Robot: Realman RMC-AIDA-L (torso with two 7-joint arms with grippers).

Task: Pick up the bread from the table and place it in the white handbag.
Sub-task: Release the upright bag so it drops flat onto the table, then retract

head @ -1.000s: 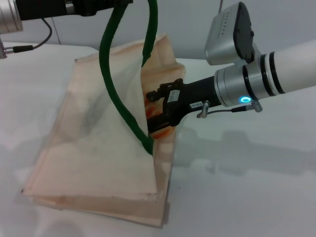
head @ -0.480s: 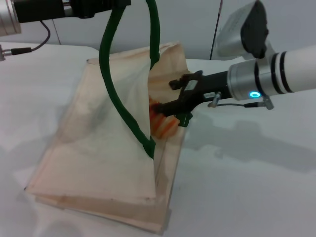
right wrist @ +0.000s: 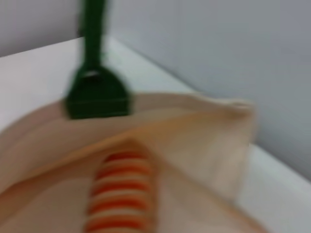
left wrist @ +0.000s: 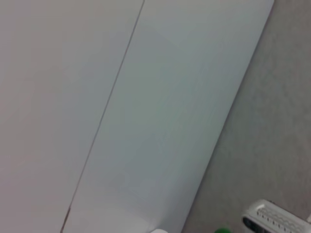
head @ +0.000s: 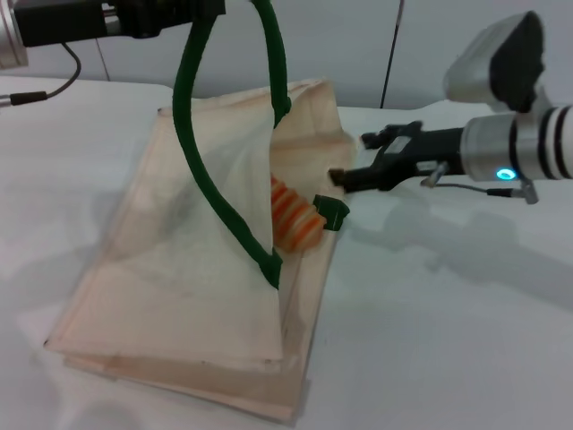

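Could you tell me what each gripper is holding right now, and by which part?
The left gripper holds the white handbag up by its green rope handle. The right gripper holds nothing.

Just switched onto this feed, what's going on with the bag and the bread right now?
The left gripper is holding up the green rope handle of the white handbag, keeping its mouth open on the table. The bread lies in the bag's opening, partly visible. The right gripper is open, empty and just outside the bag's mouth, beside the bread. From how things lie, the placing looks essentially done.
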